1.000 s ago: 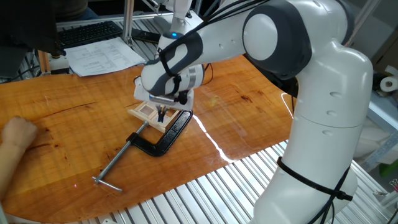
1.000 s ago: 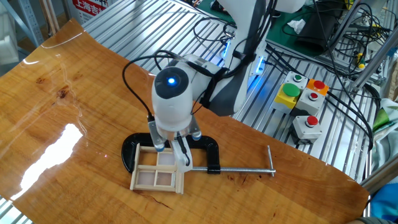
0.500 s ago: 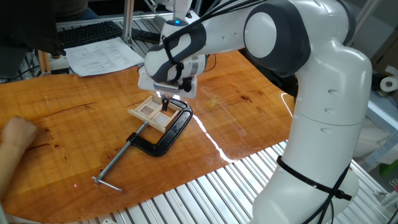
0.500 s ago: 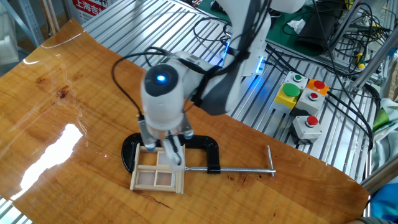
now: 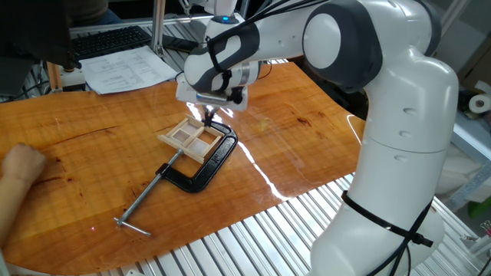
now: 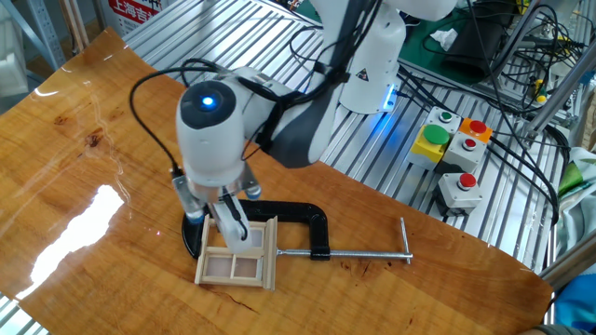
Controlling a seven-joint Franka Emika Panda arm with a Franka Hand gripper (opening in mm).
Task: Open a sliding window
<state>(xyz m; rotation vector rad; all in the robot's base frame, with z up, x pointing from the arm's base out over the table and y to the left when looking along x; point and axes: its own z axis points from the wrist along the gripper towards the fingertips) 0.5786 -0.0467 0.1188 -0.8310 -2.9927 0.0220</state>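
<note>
The sliding window [image 5: 190, 138] is a small pale wooden frame with panes, lying flat on the wooden table [image 5: 92, 138]. One end sits in the mouth of a black C-clamp [image 5: 201, 170]. In the other fixed view the window [image 6: 237, 266] lies in front of the clamp [image 6: 300, 220]. My gripper [image 5: 209, 116] points down just above the window's far end. Its fingers look shut, with nothing between them. In the other fixed view the gripper [image 6: 233, 230] overlaps the window's back edge, and I cannot tell if it touches.
The clamp's silver screw [image 6: 363, 253] runs front-left to a T-handle. A person's hand [image 5: 19, 165] rests at the table's left edge. Papers [image 5: 126, 69] and a keyboard [image 5: 107, 38] lie at the back. A button box [image 6: 452, 149] and cables sit on the slatted metal bench.
My gripper has risen off the window and moved towards its far end, to the left in the other fixed view. The window and clamp stay in place.
</note>
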